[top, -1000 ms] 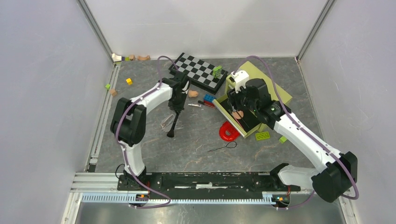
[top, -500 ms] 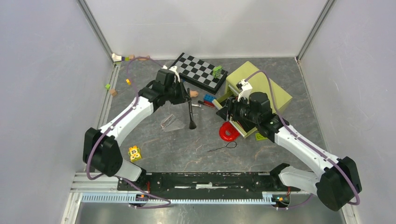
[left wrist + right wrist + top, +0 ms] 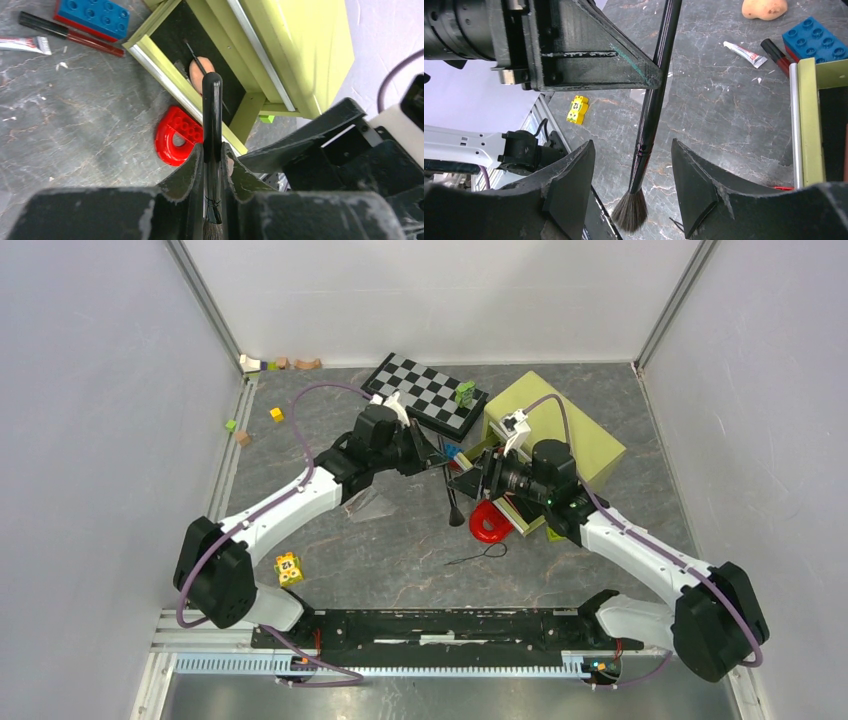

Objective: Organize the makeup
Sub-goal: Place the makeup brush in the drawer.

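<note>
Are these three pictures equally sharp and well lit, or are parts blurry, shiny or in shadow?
Top external: evenly lit and sharp, with only soft shadows on the table. Left wrist: a pale glare streak runs along the glossy brush handle, and the left gripper clamping it is dark and slightly soft. Right wrist: the right gripper looms dark and soft at the bottom, while the table behind is crisp.

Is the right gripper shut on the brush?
No, the right gripper is open, its fingers apart on both sides of the brush, which the left gripper holds.
</note>
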Controlling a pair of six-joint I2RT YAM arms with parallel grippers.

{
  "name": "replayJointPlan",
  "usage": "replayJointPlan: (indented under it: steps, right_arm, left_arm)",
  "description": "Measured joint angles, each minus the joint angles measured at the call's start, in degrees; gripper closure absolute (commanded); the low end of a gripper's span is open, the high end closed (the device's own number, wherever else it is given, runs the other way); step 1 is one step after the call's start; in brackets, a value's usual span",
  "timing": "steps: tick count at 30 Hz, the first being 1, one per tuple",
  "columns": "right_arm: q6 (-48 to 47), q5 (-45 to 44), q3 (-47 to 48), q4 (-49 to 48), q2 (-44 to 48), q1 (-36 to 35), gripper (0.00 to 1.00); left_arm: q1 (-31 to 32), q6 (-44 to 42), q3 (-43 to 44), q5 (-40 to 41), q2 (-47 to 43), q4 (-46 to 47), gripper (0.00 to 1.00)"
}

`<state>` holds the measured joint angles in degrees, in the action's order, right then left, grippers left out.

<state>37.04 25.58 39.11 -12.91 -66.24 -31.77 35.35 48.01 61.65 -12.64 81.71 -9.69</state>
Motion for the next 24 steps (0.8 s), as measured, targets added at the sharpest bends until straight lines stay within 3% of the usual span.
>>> replayJointPlan:
  steps: [6,15,21,24]
  right_arm:
    - [0.0,0.3,0.0,0.2,-1.9,-0.2,0.43]
    - [-0.5,0.6,0.0,0.5,-4.4,-0.8,0.76]
    - [-1.9,0.0,0.3,2.0,-4.5,-0.9,0.82]
    - [-4.7,-0.9,2.2,6.0,-4.5,-0.9,0.82]
  left_arm:
    - [2.0,1.4,0.0,0.0,0.0,2.3,0.98]
    - [2.7,2.1,0.0,-0.1,0.1,4.2,0.95]
    - [2.6,1.8,0.0,-1.0,0.2,4.3,0.33]
    - [1.9,0.9,0.0,-1.4,0.0,3.8,0.20]
